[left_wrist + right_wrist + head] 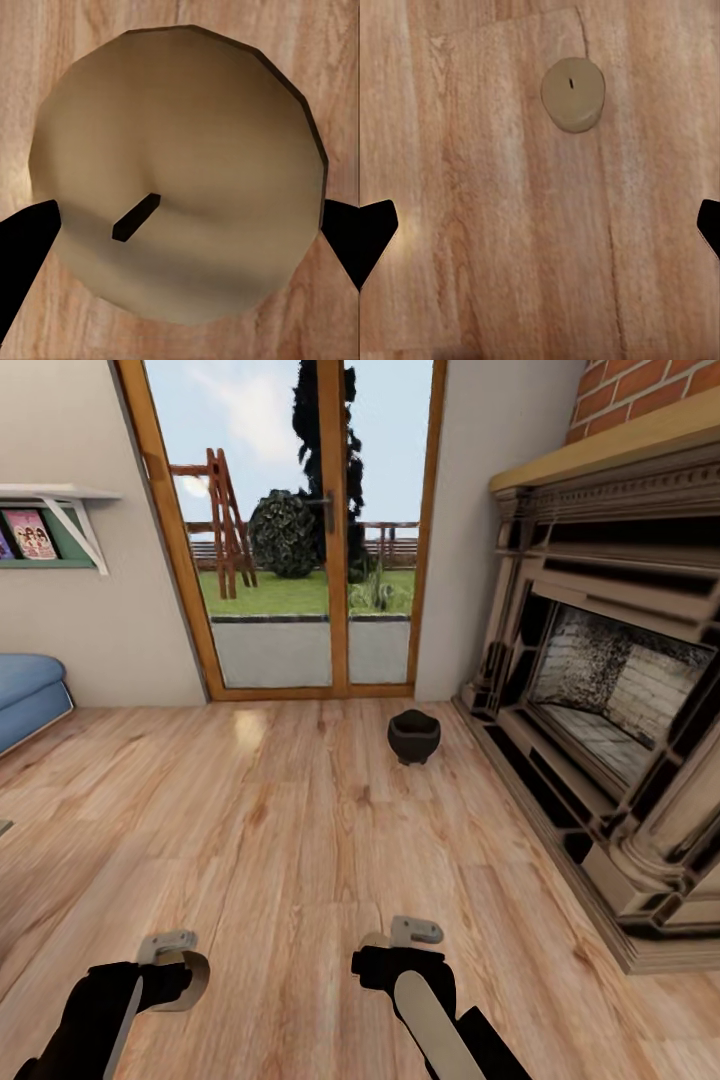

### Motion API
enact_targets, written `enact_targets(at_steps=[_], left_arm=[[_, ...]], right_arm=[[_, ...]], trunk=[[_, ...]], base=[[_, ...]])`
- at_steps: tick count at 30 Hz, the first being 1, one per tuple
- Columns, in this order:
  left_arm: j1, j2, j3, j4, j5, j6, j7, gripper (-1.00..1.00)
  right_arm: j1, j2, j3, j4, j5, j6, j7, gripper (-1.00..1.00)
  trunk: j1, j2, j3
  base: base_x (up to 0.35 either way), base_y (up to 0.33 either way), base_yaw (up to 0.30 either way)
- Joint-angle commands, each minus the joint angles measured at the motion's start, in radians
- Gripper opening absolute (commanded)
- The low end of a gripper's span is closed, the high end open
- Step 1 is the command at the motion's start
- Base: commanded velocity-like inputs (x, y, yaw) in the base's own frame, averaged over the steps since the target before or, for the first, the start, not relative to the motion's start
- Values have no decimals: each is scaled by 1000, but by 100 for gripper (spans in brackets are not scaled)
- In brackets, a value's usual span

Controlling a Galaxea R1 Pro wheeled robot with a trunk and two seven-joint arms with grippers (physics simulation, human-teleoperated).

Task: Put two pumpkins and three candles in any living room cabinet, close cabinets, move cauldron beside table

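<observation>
Waxy beige round candle (176,180) between left end effector (180,225) fingers, short dark wick.

Wooden floor (300,840). Fireplace (610,700) along its right edge. Glass door (310,530) at the far edge; blue sofa (25,695) at the left edge.

One cauldron (414,735), two candles (573,94), two arms, one fireplace (610,690), one sofa (28,695).
</observation>
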Motion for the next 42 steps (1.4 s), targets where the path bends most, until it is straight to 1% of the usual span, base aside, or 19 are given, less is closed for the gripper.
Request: enact_targets(at_steps=[1,20,28,32,38,42], left_arm=[[0,0,0,0,-1,0,0,-100],[0,0,0,0,-1,0,0,-100],[0,-4,0,-7,-1,0,0,-100],[0,-4,2,-12,-1,1,0,-100],[0,-4,11,-20,0,3,-3,-100],[0,-3,15,-53,1,12,-4,-100]], right_arm=[[0,0,0,0,0,0,0,100],[0,0,0,9,1,0,0,100],[0,0,0,15,0,-3,0,100],[0,0,0,28,-1,-5,0,100],[0,0,3,84,7,-9,1,100],[0,0,3,106,9,-12,1,100]], trunk=[[0,0,0],[0,0,0],[0,0,0],[15,-28,-13],[38,-70,-31],[54,-98,-44]], base=[[321,0,0],[287,0,0],[78,0,0],[4,0,0],[0,0,0],[0,0,0]])
